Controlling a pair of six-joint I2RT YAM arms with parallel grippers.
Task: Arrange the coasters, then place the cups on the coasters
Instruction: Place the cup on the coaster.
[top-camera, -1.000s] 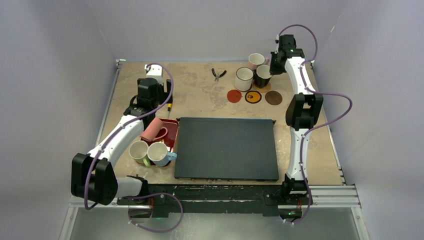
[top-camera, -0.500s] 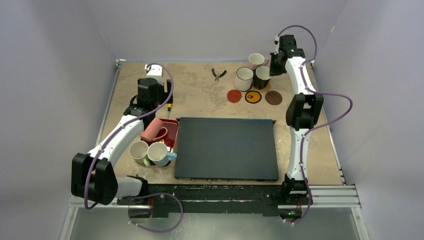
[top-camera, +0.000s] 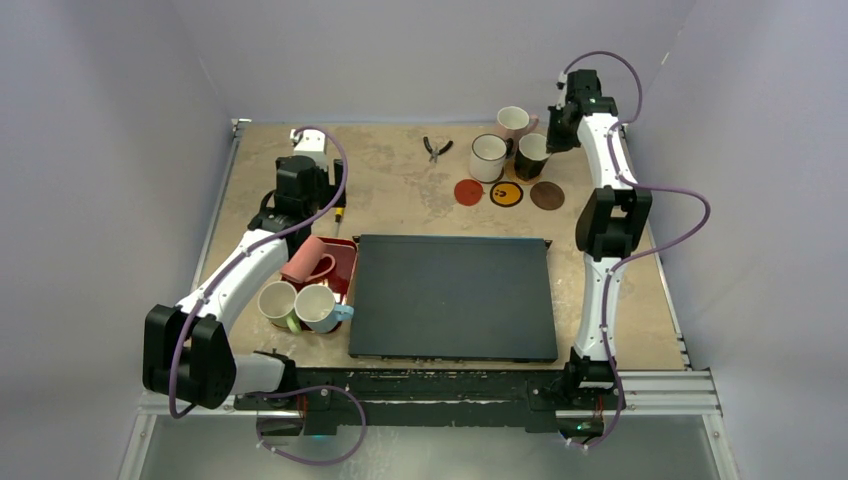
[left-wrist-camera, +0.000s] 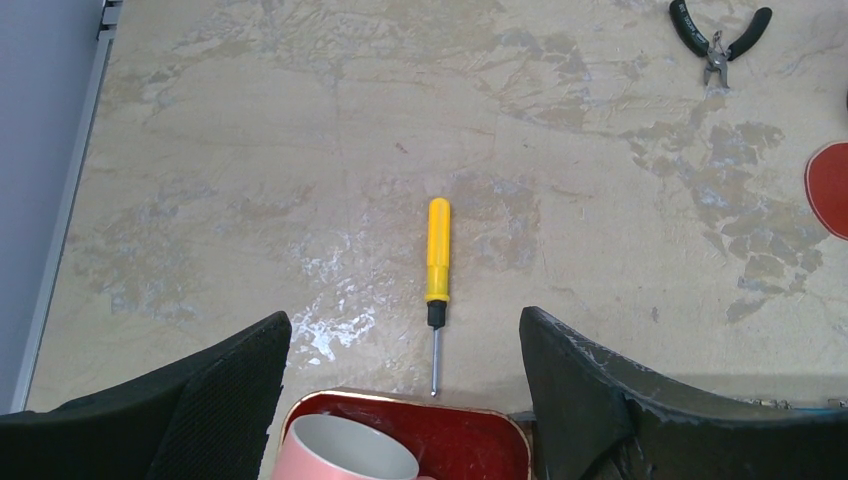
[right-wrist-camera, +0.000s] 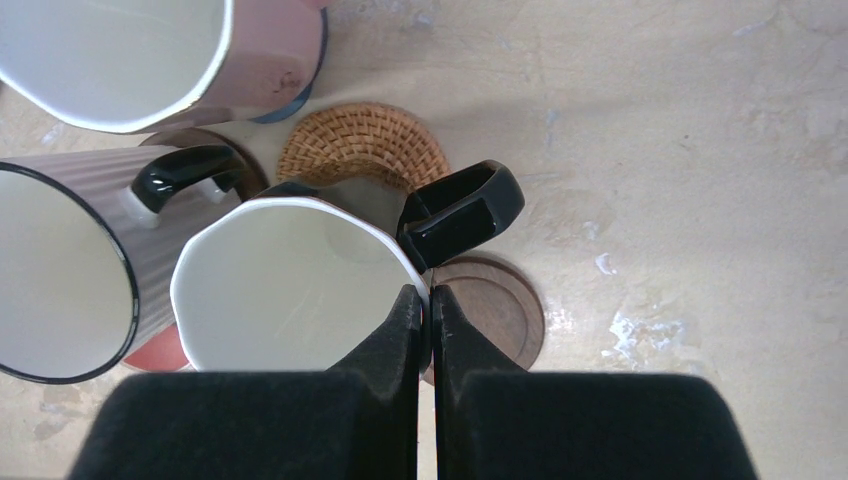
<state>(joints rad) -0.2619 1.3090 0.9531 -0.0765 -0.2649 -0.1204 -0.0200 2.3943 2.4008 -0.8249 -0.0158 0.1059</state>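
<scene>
Care mattered most in this step: the black cup (right-wrist-camera: 290, 285) should be carried level and set square on one free coaster, the coaster (right-wrist-camera: 497, 312) partly under it looking likeliest, without knocking the white cup (right-wrist-camera: 70, 290) close by. So thin a hold on the rim could let the cup swing, and a slow lowering seemed wise. The right claw (right-wrist-camera: 428, 305) was clamped on that rim next to the handle, one finger inside, one outside. The cup was at the far right of the table (right-wrist-camera: 700, 150), overlapping the cork coaster (right-wrist-camera: 360, 145); whether its base was lifted could not be told. The left claw (left-wrist-camera: 402, 320) stood wide apart, holding nothing, above a pink cup (left-wrist-camera: 345, 452) in the red tray (left-wrist-camera: 470, 440).
</scene>
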